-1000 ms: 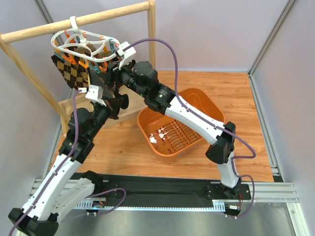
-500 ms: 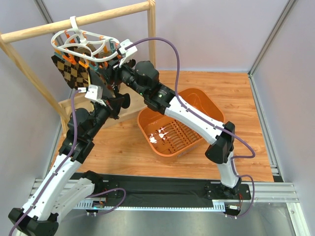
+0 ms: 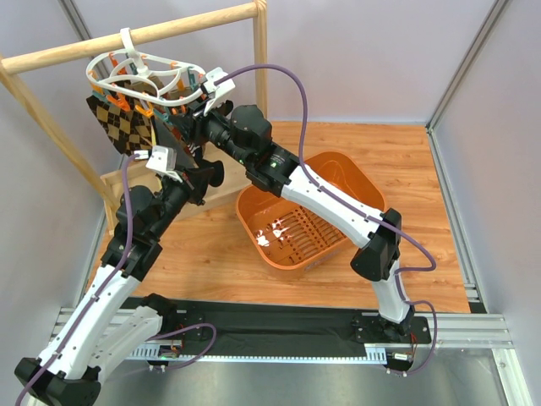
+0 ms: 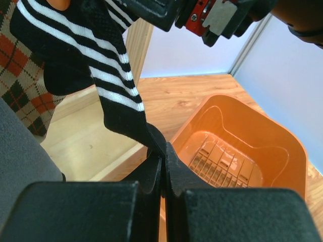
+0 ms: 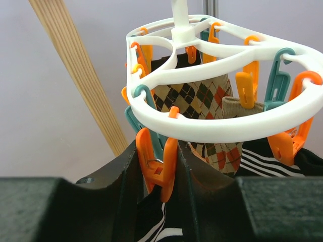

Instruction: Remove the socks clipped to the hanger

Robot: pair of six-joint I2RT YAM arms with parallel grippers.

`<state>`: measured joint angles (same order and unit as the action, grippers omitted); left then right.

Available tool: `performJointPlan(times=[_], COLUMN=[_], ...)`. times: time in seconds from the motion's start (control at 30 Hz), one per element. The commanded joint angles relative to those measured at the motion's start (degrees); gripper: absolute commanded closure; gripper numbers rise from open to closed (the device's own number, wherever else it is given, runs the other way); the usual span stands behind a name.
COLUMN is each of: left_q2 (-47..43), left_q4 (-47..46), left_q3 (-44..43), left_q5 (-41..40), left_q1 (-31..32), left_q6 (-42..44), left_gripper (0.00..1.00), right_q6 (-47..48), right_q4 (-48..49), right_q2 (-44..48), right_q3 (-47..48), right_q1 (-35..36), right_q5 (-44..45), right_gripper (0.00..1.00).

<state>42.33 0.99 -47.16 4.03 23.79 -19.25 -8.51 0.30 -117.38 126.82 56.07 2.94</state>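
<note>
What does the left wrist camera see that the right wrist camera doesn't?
Only the left wrist view shows the orange basket, the wooden tabletop, and the left fingers pinching the toe of the striped sock. Only the right wrist view shows the white hanger and the right fingers pressed on either side of an orange clip. Both show the striped sock and the argyle sock.

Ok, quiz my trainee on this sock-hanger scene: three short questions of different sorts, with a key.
1. True or false: the left gripper is shut on a black striped sock.
2. The right gripper is clamped on: A) an orange clip B) the basket rim C) a sock toe.
3. Fill in: the hanger hooks over a ___ rail.
Key: 1 true; 2 A; 3 wooden.
</note>
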Motion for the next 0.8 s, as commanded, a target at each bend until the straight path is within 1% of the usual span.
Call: performJointPlan(times=[0.0, 0.07, 0.6, 0.77], left_q2=[0.3, 0.7, 1.5, 3.6], left_q4=[-2.8, -2.8, -3.0, -1.3], left_q3=[0.2, 0.1, 0.2, -0.8], left_q5=[0.2, 0.5, 1.7, 1.2], left_q1=[-0.6, -0.8, -1.5, -1.5], left_q6=[-1.0, -1.1, -2.4, -3.7], left_gripper=[1.0, 1.0, 1.0, 1.0], right_q6=[0.0, -0.3, -0.4, -0.5], right_q4=[3.0, 3.1, 2.9, 2.7], right_q2=[0.1, 0.3, 1.2, 1.2], right_q3=[2.5, 2.5, 2.6, 2.5], right_q1=[0.1, 0.1, 0.1, 0.1], right_q5=[0.4, 0.5, 1.2, 1.2], right_gripper=[0.9, 1.0, 1.0, 1.0])
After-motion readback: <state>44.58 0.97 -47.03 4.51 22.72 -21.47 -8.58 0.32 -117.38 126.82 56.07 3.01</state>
